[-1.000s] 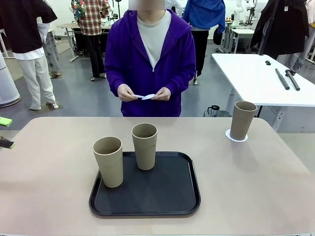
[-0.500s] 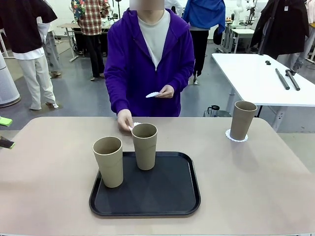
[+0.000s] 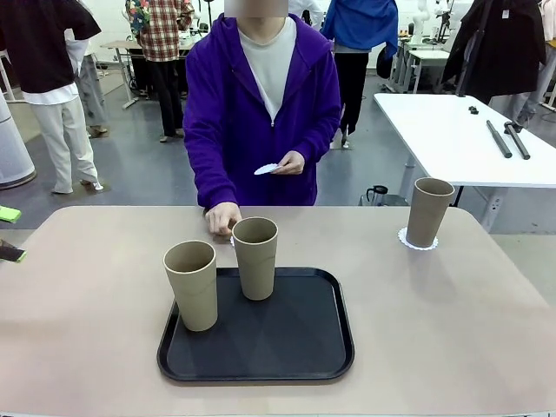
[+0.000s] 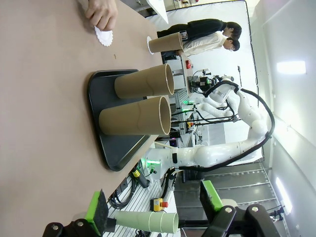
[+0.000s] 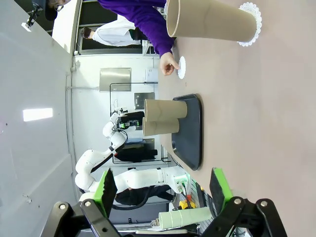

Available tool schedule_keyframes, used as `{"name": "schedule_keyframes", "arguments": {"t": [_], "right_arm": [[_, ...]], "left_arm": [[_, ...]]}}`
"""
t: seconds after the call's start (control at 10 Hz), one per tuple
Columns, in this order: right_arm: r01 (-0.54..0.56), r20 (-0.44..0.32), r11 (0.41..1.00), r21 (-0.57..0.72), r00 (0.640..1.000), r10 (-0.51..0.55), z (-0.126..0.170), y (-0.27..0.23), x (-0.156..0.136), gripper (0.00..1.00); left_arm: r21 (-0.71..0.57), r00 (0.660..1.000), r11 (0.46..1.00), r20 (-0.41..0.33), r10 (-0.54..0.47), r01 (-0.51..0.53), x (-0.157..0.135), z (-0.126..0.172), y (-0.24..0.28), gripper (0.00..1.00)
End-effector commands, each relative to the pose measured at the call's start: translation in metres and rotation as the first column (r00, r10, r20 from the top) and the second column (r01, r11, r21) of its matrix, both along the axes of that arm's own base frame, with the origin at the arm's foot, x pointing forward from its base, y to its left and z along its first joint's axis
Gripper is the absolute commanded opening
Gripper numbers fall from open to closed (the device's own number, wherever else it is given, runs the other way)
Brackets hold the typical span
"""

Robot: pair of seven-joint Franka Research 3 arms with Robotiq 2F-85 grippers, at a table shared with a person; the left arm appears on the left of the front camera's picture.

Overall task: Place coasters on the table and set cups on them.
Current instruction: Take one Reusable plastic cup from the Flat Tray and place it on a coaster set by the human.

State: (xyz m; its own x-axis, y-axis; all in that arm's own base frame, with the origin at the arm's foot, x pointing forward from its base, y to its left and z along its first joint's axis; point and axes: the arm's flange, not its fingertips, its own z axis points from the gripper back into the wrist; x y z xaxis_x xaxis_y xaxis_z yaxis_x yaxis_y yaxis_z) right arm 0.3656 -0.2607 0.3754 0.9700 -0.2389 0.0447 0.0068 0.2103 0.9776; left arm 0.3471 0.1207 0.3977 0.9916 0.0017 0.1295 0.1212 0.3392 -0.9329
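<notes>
Hand [image 3: 223, 218] lowered onto coaster [image 4: 104, 35], clearer from wrists, left pincer [image 4: 153, 195] apart, right pincer [image 5: 163, 177] apart

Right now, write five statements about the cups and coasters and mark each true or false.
The first cup and second cup stand on the black tray. True.
The third cup stands on the first coaster. True.
The person's lowered hand sets a coaster on the tray. False: it touches the second coaster on the table, beyond the tray.
The person's raised hand is empty. False: it holds the third coaster.
The left robot hand and right robot hand grip cups. False: both are open, empty.
</notes>
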Motion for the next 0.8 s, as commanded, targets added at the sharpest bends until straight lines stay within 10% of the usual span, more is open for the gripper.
{"name": "schedule_keyframes", "arguments": {"t": [0.0,0.7], "right_arm": [[0.014,0.0,1.0,0.004,1.0,-0.014,-0.0004,0.0004,0.0017,1.0],[0.014,0.0,1.0,0.004,1.0,-0.014,-0.0004,0.0004,0.0017,1.0]], "left_arm": [[-0.012,1.0,1.0,0.008,0.007,-0.007,-0.0006,0.0016,0.0002,1.0],[-0.012,1.0,1.0,0.008,0.007,-0.007,-0.0006,0.0016,0.0002,1.0]]}}
